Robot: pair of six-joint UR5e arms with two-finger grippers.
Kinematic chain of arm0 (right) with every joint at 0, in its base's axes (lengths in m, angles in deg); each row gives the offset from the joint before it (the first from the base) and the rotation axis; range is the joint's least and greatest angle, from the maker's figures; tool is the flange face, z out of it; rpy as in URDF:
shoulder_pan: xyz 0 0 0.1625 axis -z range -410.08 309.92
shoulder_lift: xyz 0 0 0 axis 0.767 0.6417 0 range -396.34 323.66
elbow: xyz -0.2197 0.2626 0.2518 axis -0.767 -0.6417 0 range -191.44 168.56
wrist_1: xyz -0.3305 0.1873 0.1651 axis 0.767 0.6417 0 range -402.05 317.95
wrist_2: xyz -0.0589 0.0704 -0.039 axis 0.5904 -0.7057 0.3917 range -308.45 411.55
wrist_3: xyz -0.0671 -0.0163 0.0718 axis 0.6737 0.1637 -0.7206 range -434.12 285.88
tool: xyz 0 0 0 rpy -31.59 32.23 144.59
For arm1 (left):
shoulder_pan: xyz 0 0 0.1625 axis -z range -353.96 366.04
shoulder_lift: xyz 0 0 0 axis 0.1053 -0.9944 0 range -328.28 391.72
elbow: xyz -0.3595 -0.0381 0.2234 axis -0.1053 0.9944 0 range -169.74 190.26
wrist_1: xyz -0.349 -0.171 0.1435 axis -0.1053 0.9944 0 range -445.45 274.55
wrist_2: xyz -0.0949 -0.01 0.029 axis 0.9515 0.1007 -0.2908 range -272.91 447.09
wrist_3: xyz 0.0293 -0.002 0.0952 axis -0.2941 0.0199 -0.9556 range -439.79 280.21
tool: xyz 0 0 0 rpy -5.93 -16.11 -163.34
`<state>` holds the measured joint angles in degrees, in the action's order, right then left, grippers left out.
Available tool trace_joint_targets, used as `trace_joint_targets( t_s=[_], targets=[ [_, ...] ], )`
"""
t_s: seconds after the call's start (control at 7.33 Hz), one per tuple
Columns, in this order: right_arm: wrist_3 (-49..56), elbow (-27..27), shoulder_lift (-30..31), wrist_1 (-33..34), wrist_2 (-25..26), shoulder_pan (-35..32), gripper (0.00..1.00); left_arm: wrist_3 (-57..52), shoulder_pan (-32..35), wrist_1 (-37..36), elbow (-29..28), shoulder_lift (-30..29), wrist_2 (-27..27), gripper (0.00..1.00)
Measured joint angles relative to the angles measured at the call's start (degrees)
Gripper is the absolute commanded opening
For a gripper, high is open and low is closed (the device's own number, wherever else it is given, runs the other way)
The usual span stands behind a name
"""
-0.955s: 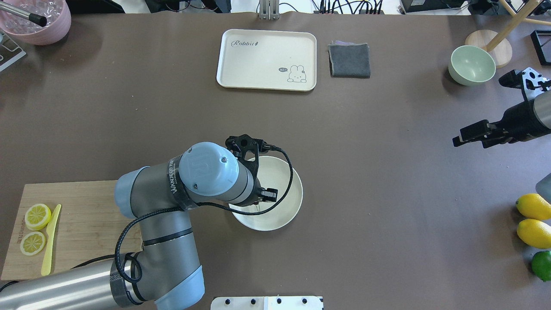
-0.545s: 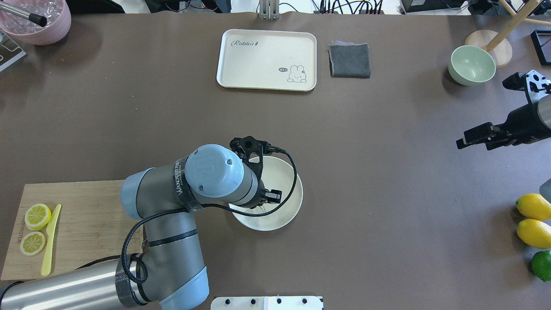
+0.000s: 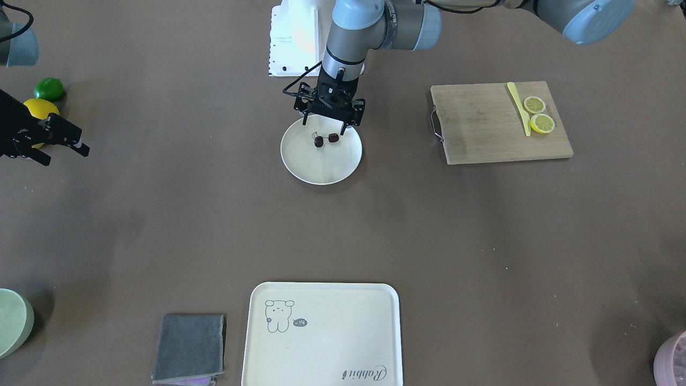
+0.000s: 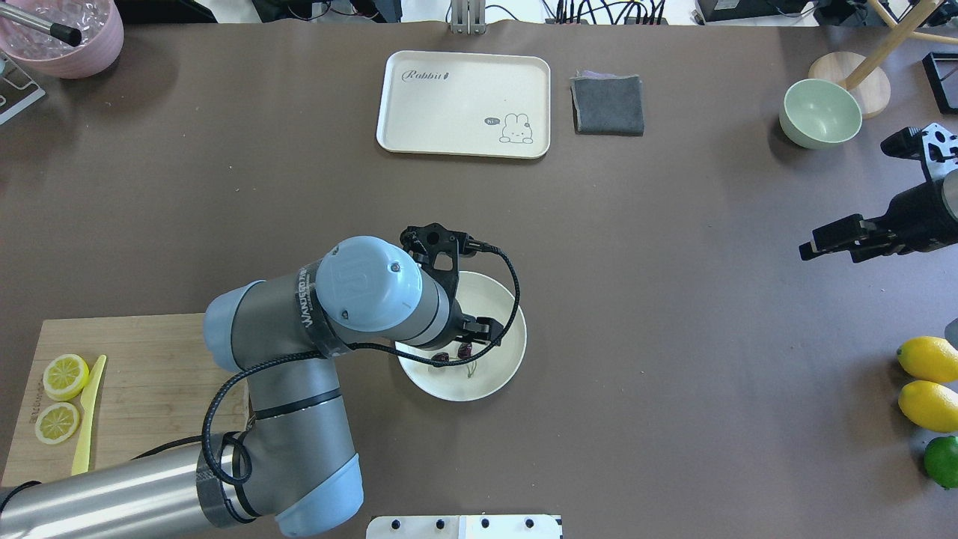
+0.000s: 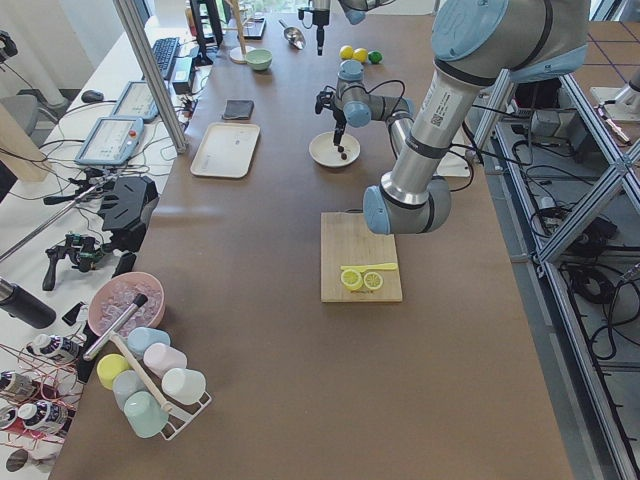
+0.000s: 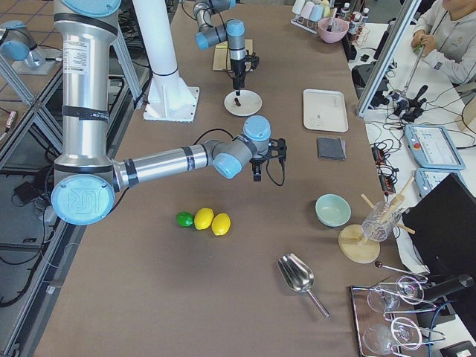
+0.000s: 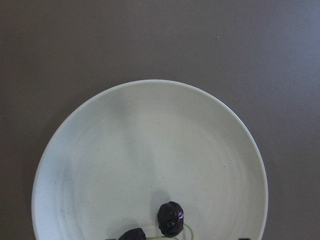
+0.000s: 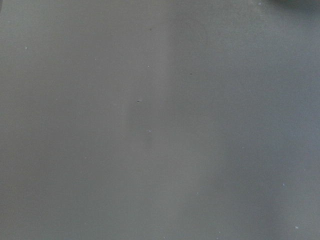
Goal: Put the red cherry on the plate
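Observation:
The red cherry (image 3: 319, 141), a pair of dark glossy fruits on a thin stem, lies on the round cream plate (image 3: 321, 167) near the middle, slightly toward the robot. In the left wrist view the cherry (image 7: 170, 219) sits at the bottom of the picture. My left gripper (image 3: 325, 126) hangs open just above the plate, holding nothing. From overhead the cherry (image 4: 464, 349) shows just beside the left wrist, on the plate (image 4: 494, 374). My right gripper (image 4: 832, 242) hovers open over bare table far to the right.
A rabbit tray (image 4: 464, 105), grey cloth (image 4: 608, 105) and green bowl (image 4: 820, 114) line the far side. A cutting board (image 4: 150, 374) with lemon slices and a yellow knife lies near left. Lemons (image 4: 928, 359) and a lime (image 4: 941, 460) sit near right.
The left gripper has let go of the cherry and risen off the plate; the cherry now lies in view on it. The right gripper drifted slightly to the right.

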<state>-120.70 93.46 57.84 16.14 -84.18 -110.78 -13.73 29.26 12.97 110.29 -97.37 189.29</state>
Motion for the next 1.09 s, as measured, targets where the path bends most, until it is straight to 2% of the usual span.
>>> trace_joint_targets(
  t_s=[0.27, 0.41, 0.68, 0.82, 1.09],
  targets=[
    [4.4, 0.1, 2.2, 0.1, 0.5, -2.1, 1.0, -3.1, 5.6, -5.4, 5.6, 4.0, 2.8, 0.88],
    [8.2, 0.0, 3.8, 0.3, 0.6, -4.1, 1.0, -9.1, 9.9, -9.6, 9.8, 7.6, 5.0, 0.88],
    [16.2, -0.6, 6.8, 0.8, 0.7, -8.2, 1.0, -26.9, 20.6, -14.0, 15.3, 17.0, 9.0, 0.91],
    [20.9, -0.8, 7.9, 2.3, 0.7, -10.7, 1.0, -38.8, 27.8, -14.3, 15.9, 22.5, 12.8, 0.96],
    [31.1, -0.9, 8.2, 8.7, 0.7, -16.3, 1.0, -62.6, 42.2, -14.1, 14.2, 32.5, 18.2, 0.97]
  ],
)
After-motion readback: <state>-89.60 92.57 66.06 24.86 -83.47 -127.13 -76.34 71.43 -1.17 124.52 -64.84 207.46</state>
